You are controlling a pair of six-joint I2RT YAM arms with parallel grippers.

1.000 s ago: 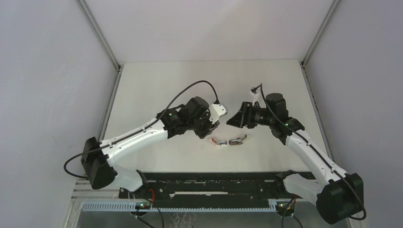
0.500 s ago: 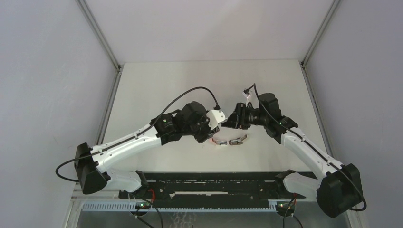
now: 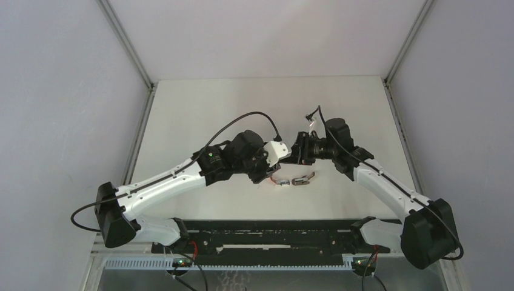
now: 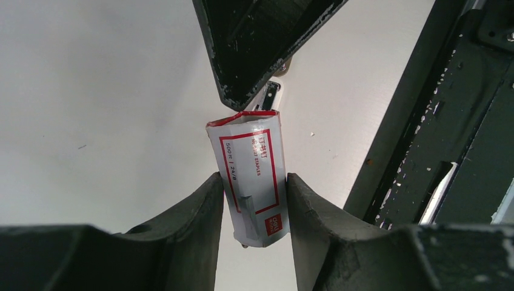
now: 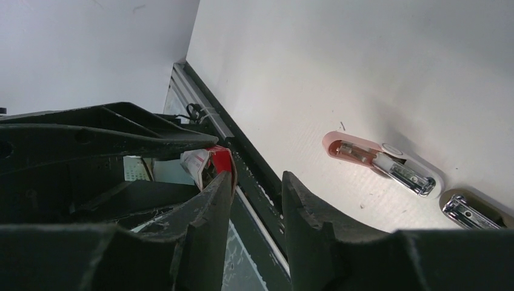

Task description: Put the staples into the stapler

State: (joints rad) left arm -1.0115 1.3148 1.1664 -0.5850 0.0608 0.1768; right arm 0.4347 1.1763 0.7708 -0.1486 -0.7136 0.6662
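The box of staples (image 4: 251,176), flat white card with red print and a crumpled top end, is clamped in the left gripper (image 4: 253,182) jaws above the worktop (image 3: 200,115). The right gripper (image 5: 254,182) has come closer than a second ago. Its jaws are part open and empty, beside the box end. The stapler (image 5: 382,163), glossy pink-white plastic with a shiny metal channel, lies opened on the worktop.

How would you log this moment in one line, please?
left jaws: shut on staples box | right jaws: open, near box end | stapler: lying on table
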